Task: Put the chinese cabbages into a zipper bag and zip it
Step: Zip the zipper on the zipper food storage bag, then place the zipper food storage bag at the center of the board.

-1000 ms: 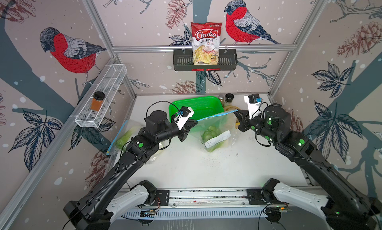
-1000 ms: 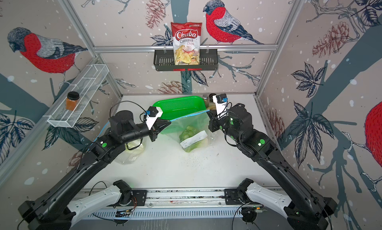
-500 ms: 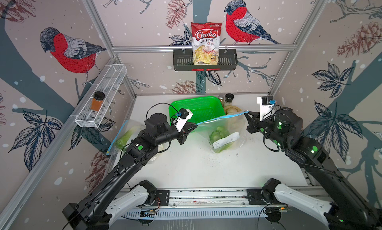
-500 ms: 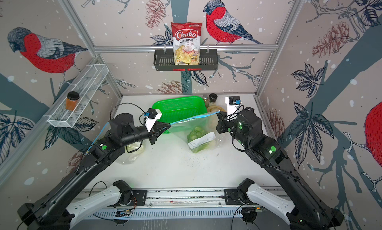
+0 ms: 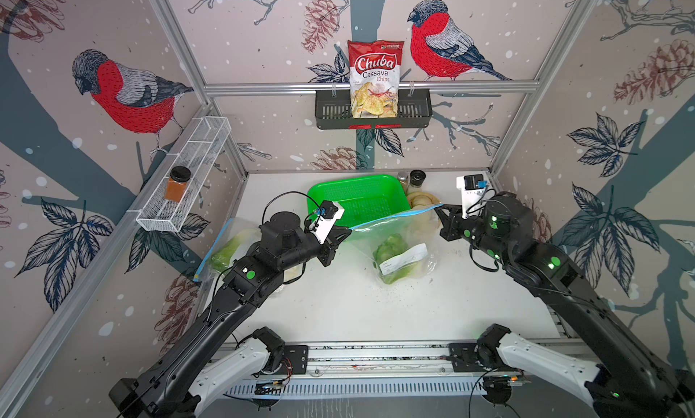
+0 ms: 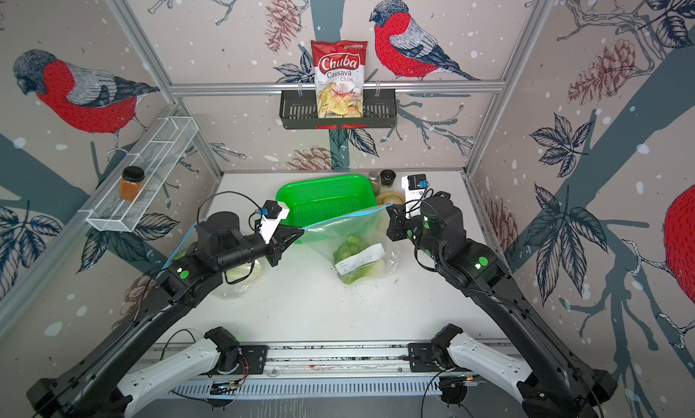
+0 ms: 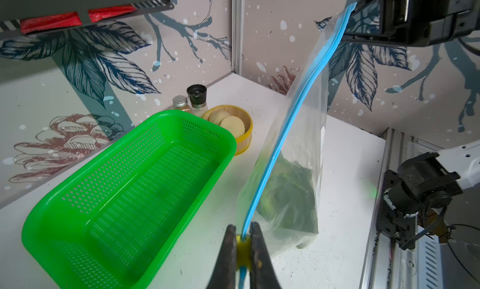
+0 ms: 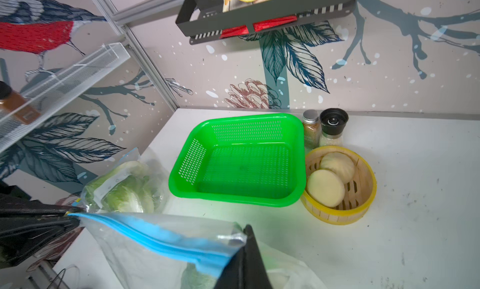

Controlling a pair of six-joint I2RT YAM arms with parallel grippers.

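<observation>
Walls [image 5: 263,40] papered pale pink-grey with red-breasted birds, pine cones and dark leaves enclose a white table [image 5: 338,307] on three sides, with aluminium posts [image 5: 180,40] at the corners, a black slotted rack [image 5: 333,111] hung at 12 o'clock and a white wire shelf [image 5: 199,153] at 10 o'clock.

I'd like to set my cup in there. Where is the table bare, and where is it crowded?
Bare: the table between the zipper bag and the front rail, and the patch right of the bamboo steamer. Crowded: the back, with green basket, two shakers and steamer; also the left wall, with a second bag.
</observation>
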